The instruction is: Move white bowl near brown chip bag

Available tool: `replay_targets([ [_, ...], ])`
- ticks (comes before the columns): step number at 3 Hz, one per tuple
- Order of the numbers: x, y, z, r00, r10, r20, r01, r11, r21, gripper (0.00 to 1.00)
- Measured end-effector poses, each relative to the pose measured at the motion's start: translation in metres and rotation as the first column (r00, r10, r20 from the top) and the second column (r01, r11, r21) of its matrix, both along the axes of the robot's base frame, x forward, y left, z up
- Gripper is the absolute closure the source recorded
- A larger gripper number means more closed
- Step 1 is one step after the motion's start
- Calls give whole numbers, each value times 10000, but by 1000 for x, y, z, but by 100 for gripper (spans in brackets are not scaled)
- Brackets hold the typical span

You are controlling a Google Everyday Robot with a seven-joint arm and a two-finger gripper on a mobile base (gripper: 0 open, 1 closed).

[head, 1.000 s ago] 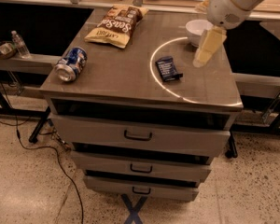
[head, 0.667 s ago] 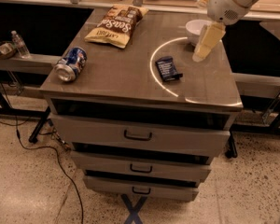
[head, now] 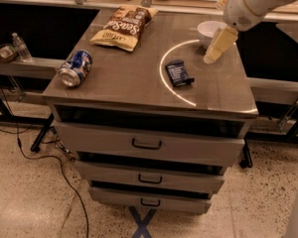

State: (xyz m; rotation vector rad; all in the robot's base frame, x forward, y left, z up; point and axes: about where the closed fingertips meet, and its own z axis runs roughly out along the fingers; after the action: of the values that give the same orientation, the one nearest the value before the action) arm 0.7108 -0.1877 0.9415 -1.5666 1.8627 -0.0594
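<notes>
The white bowl [head: 208, 30] sits upright at the far right of the cabinet top [head: 134, 78]. The brown chip bag [head: 124, 26], with white "Sea Salt" lettering, lies flat at the far left-centre of the top, well apart from the bowl. My gripper [head: 214, 48] hangs from the white arm [head: 253, 4] that comes in from the upper right. It hovers just in front of and to the right of the bowl, its cream fingers pointing down toward the top. It overlaps the bowl's right edge in the view. It holds nothing that I can see.
A small dark blue packet [head: 179, 73] lies in the middle right of the top. A blue soda can [head: 75, 68] lies on its side near the left edge. Drawers [head: 146, 144] are below. A bottle [head: 21, 46] stands on a shelf at left.
My gripper has moved a little back toward the bowl. The bowl, bag, packet and can have not moved.
</notes>
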Motion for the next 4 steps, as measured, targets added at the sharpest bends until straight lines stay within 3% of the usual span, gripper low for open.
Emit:
replay_targets([
  [1,41,-26,-24,9956,-884,313,875,9957,303,0],
  [3,90,-58,-71,9840,-1780,125,1780,9840,-8,0],
  [4,105,-63,-88,9784,-2067,-53,2066,9784,-31,12],
])
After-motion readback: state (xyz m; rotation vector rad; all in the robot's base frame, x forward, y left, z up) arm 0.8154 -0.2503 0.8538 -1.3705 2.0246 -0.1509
